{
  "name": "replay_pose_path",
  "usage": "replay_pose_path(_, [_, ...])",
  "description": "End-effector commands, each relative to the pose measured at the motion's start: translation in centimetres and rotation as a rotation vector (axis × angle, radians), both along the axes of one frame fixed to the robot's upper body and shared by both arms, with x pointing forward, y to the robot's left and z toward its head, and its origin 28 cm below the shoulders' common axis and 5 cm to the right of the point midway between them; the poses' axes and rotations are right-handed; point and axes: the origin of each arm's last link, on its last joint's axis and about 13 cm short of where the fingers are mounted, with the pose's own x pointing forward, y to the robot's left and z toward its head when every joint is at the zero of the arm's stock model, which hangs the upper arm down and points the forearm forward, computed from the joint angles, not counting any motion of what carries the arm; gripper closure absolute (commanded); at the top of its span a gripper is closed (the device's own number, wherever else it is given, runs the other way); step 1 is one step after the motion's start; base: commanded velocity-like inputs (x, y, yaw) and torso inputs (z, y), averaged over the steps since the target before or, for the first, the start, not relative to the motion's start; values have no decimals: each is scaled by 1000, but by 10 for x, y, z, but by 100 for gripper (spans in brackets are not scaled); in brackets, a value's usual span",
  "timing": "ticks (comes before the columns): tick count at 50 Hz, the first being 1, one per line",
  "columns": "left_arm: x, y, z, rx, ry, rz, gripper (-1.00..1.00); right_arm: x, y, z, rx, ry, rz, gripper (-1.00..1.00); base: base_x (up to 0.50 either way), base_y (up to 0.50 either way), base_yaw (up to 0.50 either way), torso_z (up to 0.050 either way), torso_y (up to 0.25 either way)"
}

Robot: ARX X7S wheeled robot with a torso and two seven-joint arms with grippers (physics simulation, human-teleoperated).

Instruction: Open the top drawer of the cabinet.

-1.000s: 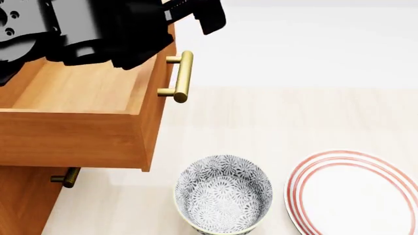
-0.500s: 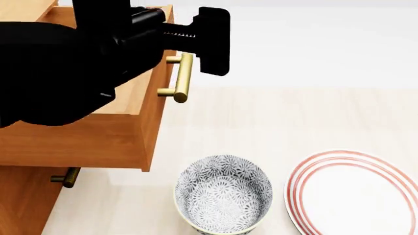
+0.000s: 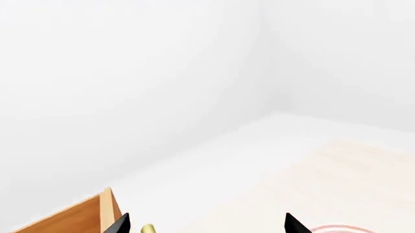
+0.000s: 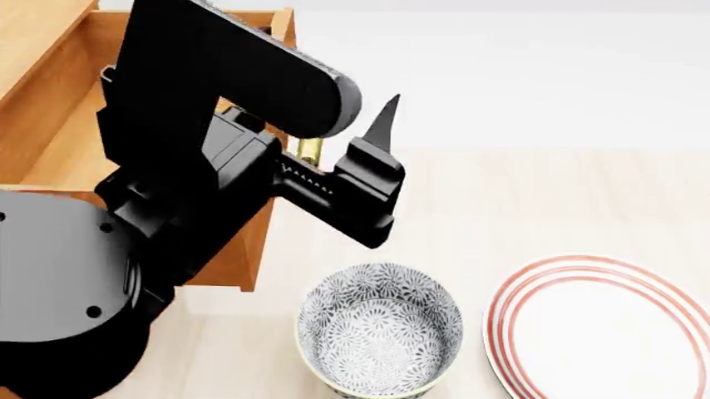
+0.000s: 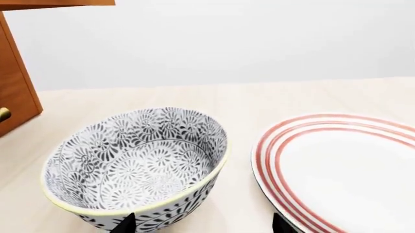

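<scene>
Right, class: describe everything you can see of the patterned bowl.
The bowl is round and deep, looks ceramic, and is covered inside and out in a grey-and-white floral print, with a pale yellowish rim. It stands upright and empty on the light wooden surface, beside the red-ringed plate without touching it, in front of the cabinet. Nothing grips it.

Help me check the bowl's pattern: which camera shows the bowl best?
The right wrist view: the bowl fills its left half, close, inside pattern plain. The head view shows the bowl whole but smaller. The left wrist view does not show it.
</scene>
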Motion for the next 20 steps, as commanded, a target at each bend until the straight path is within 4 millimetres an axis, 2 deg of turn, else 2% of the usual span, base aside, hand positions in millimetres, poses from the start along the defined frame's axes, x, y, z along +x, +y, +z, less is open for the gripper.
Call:
replay_pose_path(1, [-21,0,-24,-34,-116,-48,-100,2,1,1,7,-15,4,-100,0,0,0,0,0])
replay_pose_path(12, [-25,13,-45,-48,-189,13,-100,2,1,0,7,-10,5,-100,0,0,0,0,0])
replay_pose_path(20, [-31,19,-74,-28,-273,22,-100,1,1,0,6,-7,2,-100,0,0,0,0,0])
